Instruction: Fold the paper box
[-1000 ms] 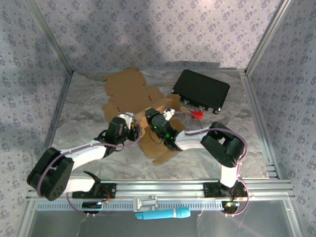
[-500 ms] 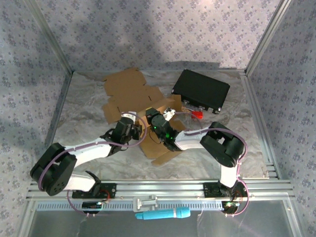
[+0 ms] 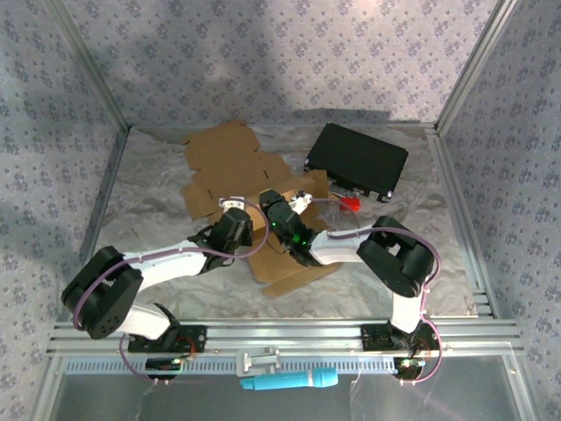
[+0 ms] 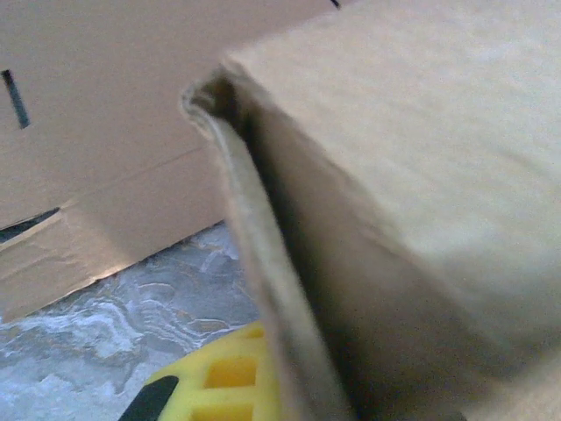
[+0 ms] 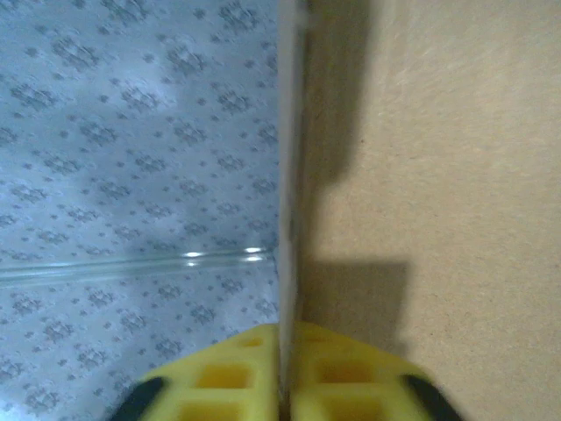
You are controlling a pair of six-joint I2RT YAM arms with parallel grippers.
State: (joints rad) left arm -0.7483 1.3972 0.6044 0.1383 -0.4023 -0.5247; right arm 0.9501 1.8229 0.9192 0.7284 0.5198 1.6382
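A grey marble-patterned surface is covering the table inside patterned walls, and the paper box (image 3: 232,162) is lying at its middle, mostly as a flat brown cardboard blank. Its far panels and side tabs are spreading flat toward the back wall. The near part, between the two arms, is standing up as a raised wall or two. The folding is looking only begun, with most flaps waiting to be turned up. The left gripper (image 3: 237,209) is sitting closed, seemingly on a curled, slightly crushed wall edge beside its yellow pad (image 4: 219,386). The right gripper (image 3: 298,202) is pinching a thin upright panel edge between its yellow pads (image 5: 219,386), with almost no gap showing. The cardboard is looking plain, slotted and creased.
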